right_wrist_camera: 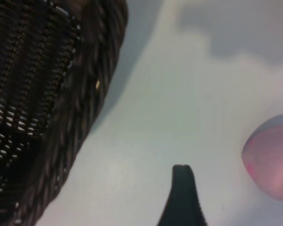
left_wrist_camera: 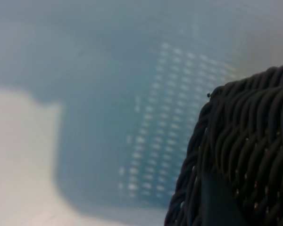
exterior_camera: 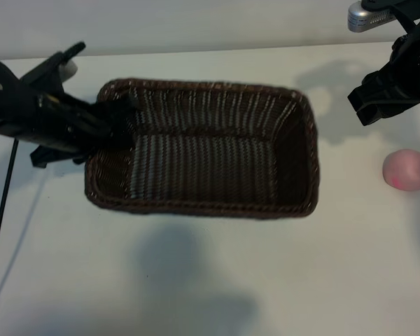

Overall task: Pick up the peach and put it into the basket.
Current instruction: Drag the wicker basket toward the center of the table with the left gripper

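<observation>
Basket (exterior_camera: 203, 150) lengthwise left-right between arms; peach (exterior_camera: 407, 169) off its right end.

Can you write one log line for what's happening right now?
peach: on table, right of basket | left gripper: at basket rim | right gripper: open, empty

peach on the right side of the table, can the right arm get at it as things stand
Probably yes. The peach lies alone on bare table, outside the basket, with the right gripper open just beyond it and nothing between them.
</observation>
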